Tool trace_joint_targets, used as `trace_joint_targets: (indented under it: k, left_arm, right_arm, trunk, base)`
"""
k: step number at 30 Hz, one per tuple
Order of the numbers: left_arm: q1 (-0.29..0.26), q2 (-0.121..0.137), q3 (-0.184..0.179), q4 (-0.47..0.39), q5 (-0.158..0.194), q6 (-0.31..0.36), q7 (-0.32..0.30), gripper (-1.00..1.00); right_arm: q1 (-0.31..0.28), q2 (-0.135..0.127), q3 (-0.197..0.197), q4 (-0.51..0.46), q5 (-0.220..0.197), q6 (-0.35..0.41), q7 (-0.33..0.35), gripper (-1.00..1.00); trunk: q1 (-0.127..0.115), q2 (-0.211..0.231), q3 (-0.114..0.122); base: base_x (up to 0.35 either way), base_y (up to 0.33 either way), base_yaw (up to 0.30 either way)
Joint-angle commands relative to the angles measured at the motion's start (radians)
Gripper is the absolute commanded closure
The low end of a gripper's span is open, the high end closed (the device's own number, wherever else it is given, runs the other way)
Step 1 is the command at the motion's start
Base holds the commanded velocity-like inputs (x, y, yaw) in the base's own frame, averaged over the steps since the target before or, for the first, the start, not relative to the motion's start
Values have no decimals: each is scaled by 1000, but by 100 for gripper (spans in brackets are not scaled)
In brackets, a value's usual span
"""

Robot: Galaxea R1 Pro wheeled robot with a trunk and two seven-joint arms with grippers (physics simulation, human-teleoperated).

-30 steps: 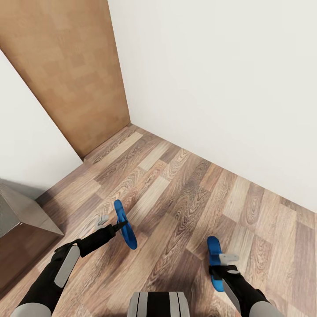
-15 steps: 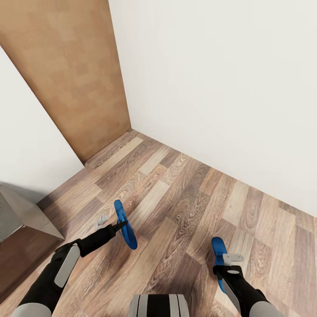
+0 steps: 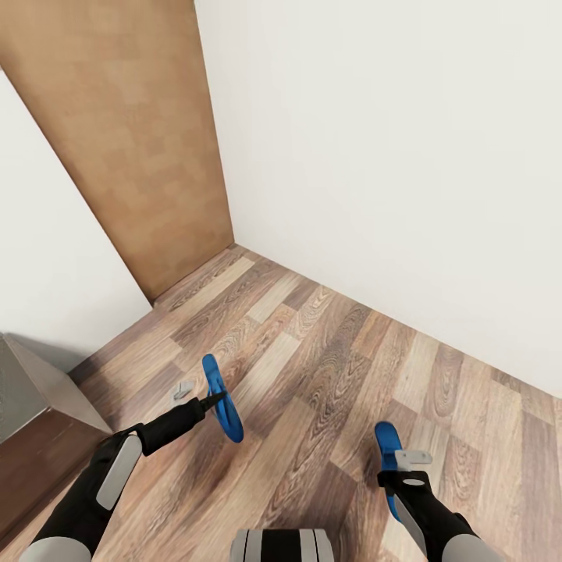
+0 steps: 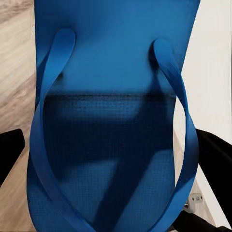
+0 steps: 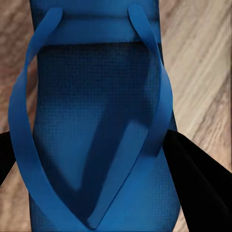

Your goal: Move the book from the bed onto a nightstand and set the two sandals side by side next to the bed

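I hold one bright blue sandal in each hand above the wood-plank floor. My left gripper point(image 3: 200, 396) is shut on the left sandal point(image 3: 222, 402), which stands on edge in the head view. The left wrist view looks onto its sole and straps point(image 4: 111, 121) between dark fingers point(image 4: 212, 154). My right gripper point(image 3: 400, 465) is shut on the other sandal point(image 3: 385, 441), whose toe points away from me. Up close, this sandal point(image 5: 96, 121) lies between black fingers point(image 5: 193, 169). The bed, the book and the nightstand are out of view.
I face a room corner: a white wall point(image 3: 390, 156) ahead and right, a light brown wooden door point(image 3: 133, 133) at the upper left. A brown cabinet with a grey top point(image 3: 31, 390) stands at the left edge. My trunk point(image 3: 282, 545) shows at the bottom.
The whole view has shifted a little, so the camera has moved: the cabinet slid down. The right gripper with its sandal drifted slightly right. Both sandals stay gripped.
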Motion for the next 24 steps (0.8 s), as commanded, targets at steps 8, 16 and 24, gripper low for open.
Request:
trace_joint_targets:
  k: [8, 16, 24]
  left_arm:
    - [0, 0, 2, 0, 3, 7, -1, 100]
    - [0, 0, 2, 0, 3, 7, -1, 100]
    - [0, 0, 2, 0, 4, 7, -1, 100]
  right_arm:
    - [0, 0, 2, -2, -2, 7, -4, 100]
    - [0, 0, 2, -2, -2, 7, -4, 100]
    - [0, -1, 2, -2, -2, 7, -4, 100]
  trunk:
    - [-4, 2, 30]
    - [-7, 4, 61]
    - [-11, 5, 92]
  base:
    - [0, 0, 0]
    - [0, 0, 0]
    - [0, 0, 0]
